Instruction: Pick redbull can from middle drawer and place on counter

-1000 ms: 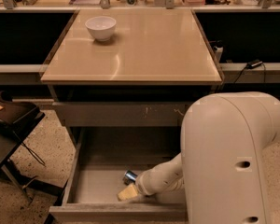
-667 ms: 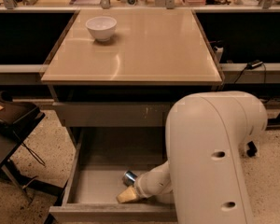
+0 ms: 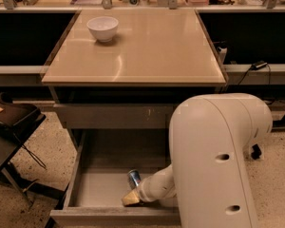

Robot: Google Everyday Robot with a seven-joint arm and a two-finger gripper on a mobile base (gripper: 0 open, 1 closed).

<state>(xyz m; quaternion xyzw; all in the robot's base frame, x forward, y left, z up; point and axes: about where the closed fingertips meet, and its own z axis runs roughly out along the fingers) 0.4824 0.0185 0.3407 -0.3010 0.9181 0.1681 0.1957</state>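
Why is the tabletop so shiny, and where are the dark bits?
Camera view: the glossy counter mirrors light, brightest in a streak near its front edge; the white bowl throws a soft shadow beside it; the middle drawer lies dimmer, where the gripper sits by the redbull can.

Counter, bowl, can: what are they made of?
Counter: glossy beige slab, looks laminate; soft reflections. Bowl: white, glazed ceramic or plastic, can't tell. Can: shiny metal, blue-silver glint. Gripper sits by it in the drawer.
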